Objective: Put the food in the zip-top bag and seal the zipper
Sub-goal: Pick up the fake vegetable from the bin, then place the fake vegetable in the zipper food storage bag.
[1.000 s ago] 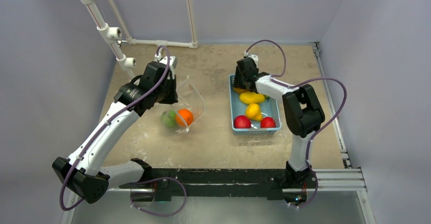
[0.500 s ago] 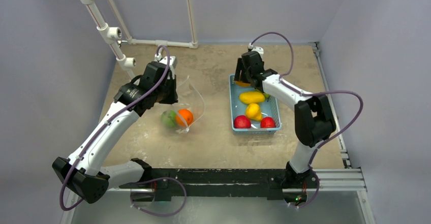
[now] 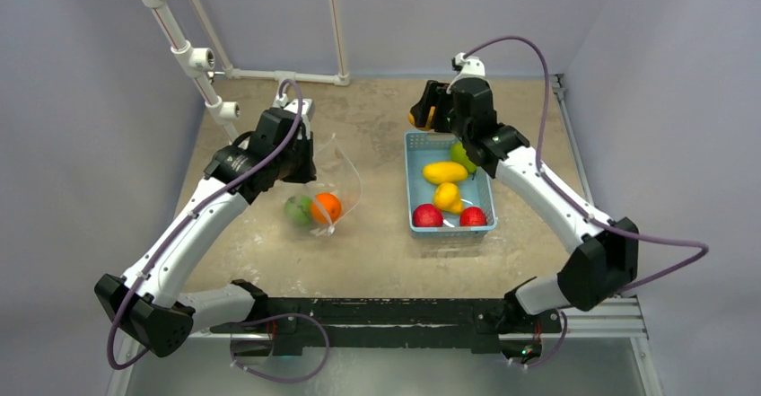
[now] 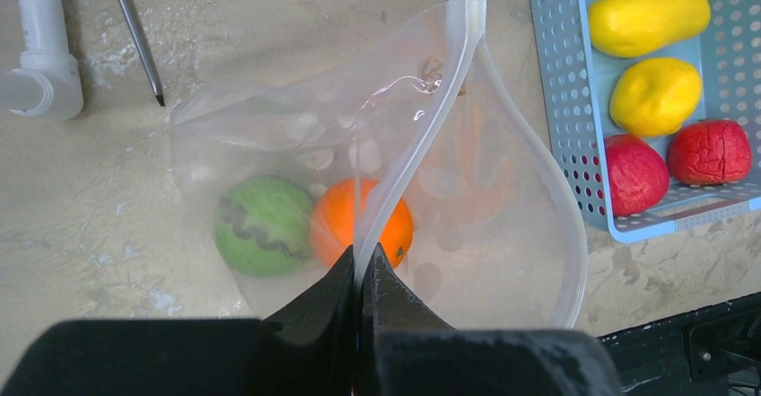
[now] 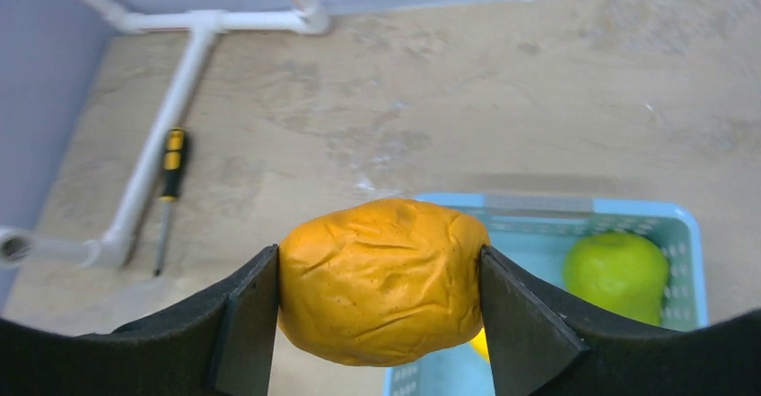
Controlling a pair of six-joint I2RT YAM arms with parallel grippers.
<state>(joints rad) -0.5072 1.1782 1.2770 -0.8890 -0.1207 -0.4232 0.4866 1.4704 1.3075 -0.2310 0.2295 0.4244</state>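
The clear zip-top bag (image 3: pixel 336 185) lies left of centre, its mouth held open. Inside it are a dark-striped green fruit (image 4: pixel 263 225) and an orange fruit (image 4: pixel 359 224). My left gripper (image 4: pixel 362 257) is shut on the bag's whitish zipper strip (image 4: pixel 422 136). My right gripper (image 5: pixel 381 302) is shut on a wrinkled orange-yellow fruit (image 5: pixel 383 279), held up over the far left corner of the light-blue basket (image 3: pixel 412 189). The basket holds two yellow fruits (image 3: pixel 445 172), two red fruits (image 3: pixel 428 215) and a green fruit (image 5: pixel 617 272).
A white pipe frame (image 3: pixel 197 59) stands at the back left. A yellow-handled screwdriver (image 5: pixel 169 189) lies beside the pipe. Grey walls close in the left, back and right sides. A black rail (image 3: pixel 377 311) runs along the near edge.
My right gripper has lifted the orange-yellow fruit out of the basket and risen toward the back, the arm stretching out. The left gripper and the bag have not moved.
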